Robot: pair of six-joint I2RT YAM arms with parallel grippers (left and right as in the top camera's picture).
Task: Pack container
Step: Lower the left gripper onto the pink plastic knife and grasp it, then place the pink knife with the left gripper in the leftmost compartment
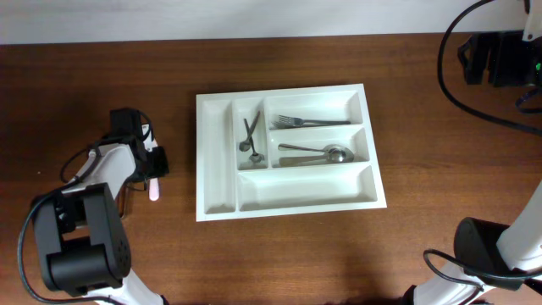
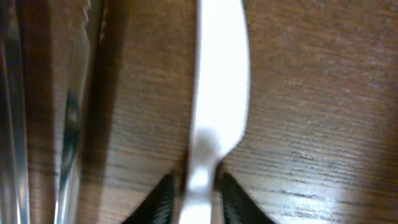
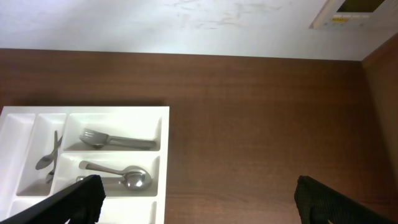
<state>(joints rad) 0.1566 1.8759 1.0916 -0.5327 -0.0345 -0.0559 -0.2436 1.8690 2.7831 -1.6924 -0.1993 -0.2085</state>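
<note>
At the left edge of the surface, my left gripper pinches the white knife by its thin handle; it may pivot or slip on lifting.

No text, brand, number or sign can be read in any of the views. The only mark that looks like lettering is a small yellowish label on a white wall box, seen from the right wrist up and well to the right of the container. It is too small and blurred to make out. The container itself bears no legible marking in the overhead or right wrist views.
</note>
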